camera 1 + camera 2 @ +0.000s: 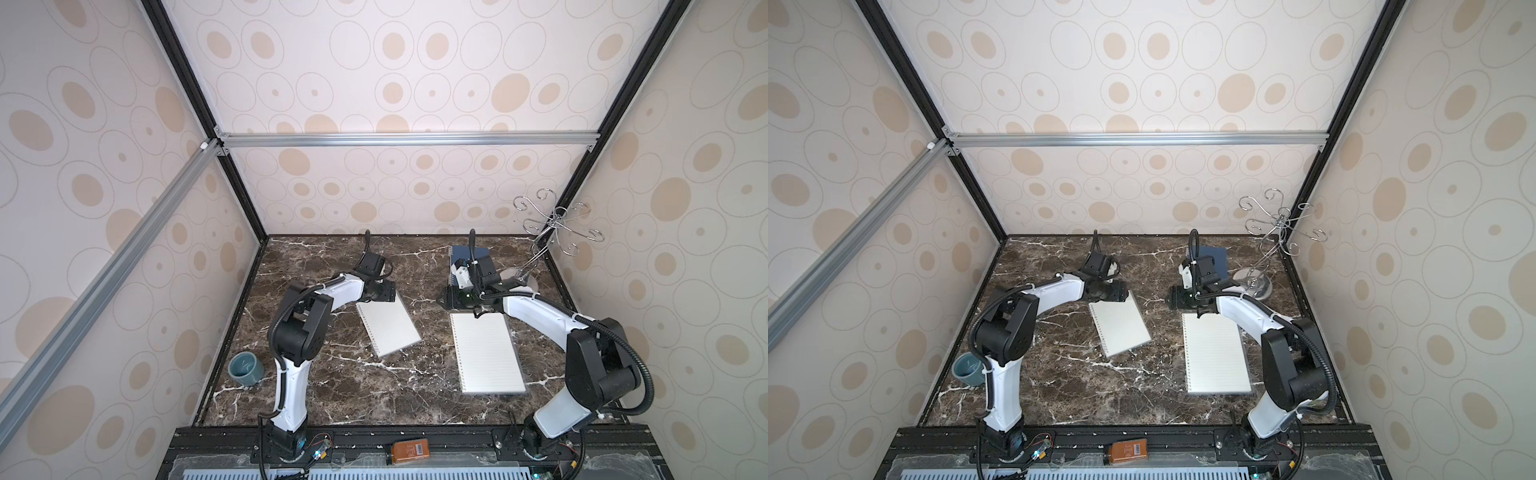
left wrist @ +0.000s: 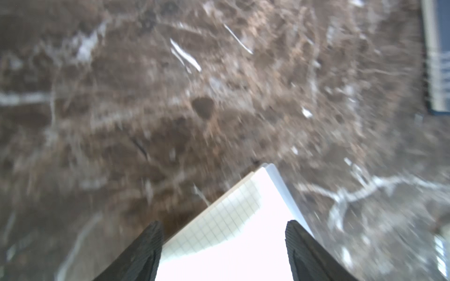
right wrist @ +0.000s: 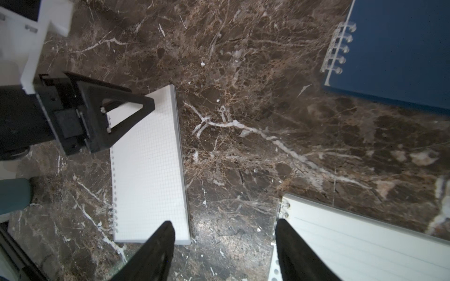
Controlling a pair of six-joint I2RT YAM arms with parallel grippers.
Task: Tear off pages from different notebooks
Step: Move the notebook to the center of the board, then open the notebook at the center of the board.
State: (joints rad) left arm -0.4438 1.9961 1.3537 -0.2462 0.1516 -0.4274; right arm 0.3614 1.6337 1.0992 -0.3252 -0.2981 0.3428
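The left arm (image 1: 289, 386) rises from its base at the table's (image 1: 353, 399) front edge, folds at a raised elbow and reaches in toward the middle of the table, wrist bent downward. The left gripper (image 2: 224, 225) hangs low over the table, its fingers (image 2: 151, 243) spread wide and pinching nothing. The right arm (image 1: 536, 311) climbs from the same front edge and stretches toward the table's far side, forearm angled inward. The right gripper (image 3: 225, 222) points down at the table, jaws parted and empty.
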